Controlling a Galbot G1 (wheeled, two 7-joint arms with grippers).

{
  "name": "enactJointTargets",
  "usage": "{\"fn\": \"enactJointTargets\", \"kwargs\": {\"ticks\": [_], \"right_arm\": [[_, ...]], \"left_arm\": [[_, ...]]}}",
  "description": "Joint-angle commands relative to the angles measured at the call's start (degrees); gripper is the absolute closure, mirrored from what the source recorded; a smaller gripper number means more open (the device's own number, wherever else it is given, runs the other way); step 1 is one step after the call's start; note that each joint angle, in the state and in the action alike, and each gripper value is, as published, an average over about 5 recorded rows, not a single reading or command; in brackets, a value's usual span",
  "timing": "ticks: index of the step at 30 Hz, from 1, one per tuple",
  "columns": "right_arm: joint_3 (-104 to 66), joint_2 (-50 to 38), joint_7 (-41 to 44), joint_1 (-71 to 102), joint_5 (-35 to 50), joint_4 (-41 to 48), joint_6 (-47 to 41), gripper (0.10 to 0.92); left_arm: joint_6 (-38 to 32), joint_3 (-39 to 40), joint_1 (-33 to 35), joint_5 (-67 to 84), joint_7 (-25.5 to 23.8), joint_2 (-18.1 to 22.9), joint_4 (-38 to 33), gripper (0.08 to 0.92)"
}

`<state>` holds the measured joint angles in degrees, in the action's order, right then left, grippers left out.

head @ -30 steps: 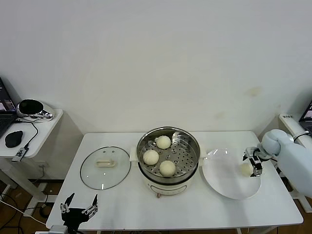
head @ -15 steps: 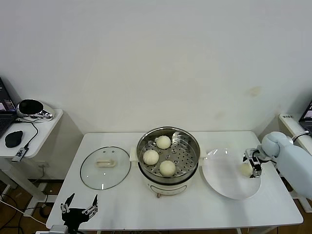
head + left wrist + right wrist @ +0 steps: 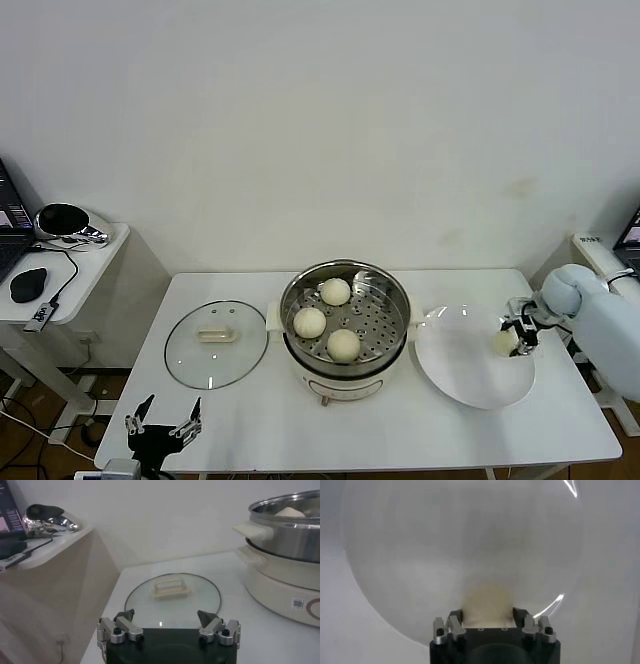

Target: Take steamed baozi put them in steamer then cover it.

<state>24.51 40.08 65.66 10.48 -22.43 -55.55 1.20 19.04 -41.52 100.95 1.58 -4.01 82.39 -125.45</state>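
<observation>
White plate [image 3: 470,375] on the desk [image 3: 250,420] carries the last baozi [image 3: 503,342], and the right hand [image 3: 512,338] has its fingers against both sides of it, seemingly gripping. Three baozi [image 3: 310,322] sit in the steamer [image 3: 345,275]. Left of it lies the cover [image 3: 216,344]. At the desk's near-left edge, the left hand [image 3: 162,429] hangs wide open, holding nothing.
</observation>
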Motion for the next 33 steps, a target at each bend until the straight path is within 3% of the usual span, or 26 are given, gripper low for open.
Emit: {"fn": "enactJointTargets", "kwargs": {"ticks": [1, 12, 18, 26, 33], "right_arm": [[7.84, -2.74, 1.74, -8.74, 11.86, -4.74, -3.95, 0.423], [27.51, -2.59, 6.08, -33.68, 32.72, -19.65, -14.21, 0.433], [36.96, 1.69, 7.59, -44.44, 42.55, -22.32, -19.30, 0.439], [44.30, 9.56, 6.89, -50.00, 49.32, -20.82, -24.61, 0.454], [47.34, 16.52, 5.45, -49.31, 49.90, -18.83, -27.10, 0.466]], "left_arm": [[0.28, 0.05, -1.44, -0.17, 0.06, -0.10, 0.05, 0.177], [0.66, -0.34, -3.42, -1.15, 0.48, -0.56, -0.70, 0.177], [0.86, -0.53, -4.25, -0.75, 0.42, -0.56, -2.08, 0.177], [0.89, -0.92, -5.40, -0.22, 0.61, -0.88, -1.94, 0.177], [0.89, -1.18, -5.82, -0.01, 0.73, -0.57, -1.81, 0.177]]}}
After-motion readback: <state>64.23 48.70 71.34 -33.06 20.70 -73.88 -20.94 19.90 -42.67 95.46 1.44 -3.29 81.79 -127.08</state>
